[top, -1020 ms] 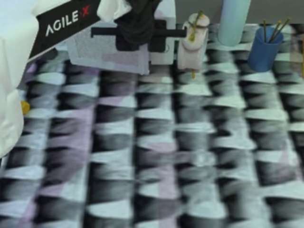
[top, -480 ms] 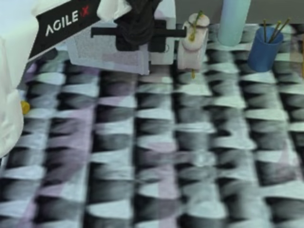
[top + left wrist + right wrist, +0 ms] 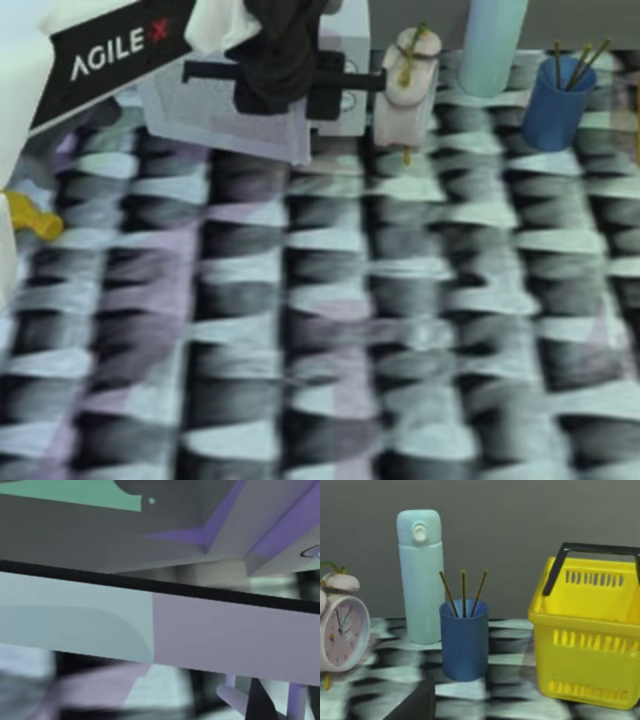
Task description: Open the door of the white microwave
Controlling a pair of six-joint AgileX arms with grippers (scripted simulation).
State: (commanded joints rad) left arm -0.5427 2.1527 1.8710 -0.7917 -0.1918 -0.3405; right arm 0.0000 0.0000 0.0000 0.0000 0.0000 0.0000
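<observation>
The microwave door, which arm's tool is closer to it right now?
Left. The left tool is right at the door of the white microwave, over its front. The right tool is out of view, off toward the blue cup.

We read one wording only: "AGILE X" in white capitals with a red X, on the black panel of our left arm (image 3: pixel 105 55), just beside the white microwave (image 3: pixel 250 100) on its left in the top view. The clock (image 3: pixel 340 637) left of the pale blue bottle (image 3: pixel 421 575) has a dial whose numerals are too small to read.
</observation>
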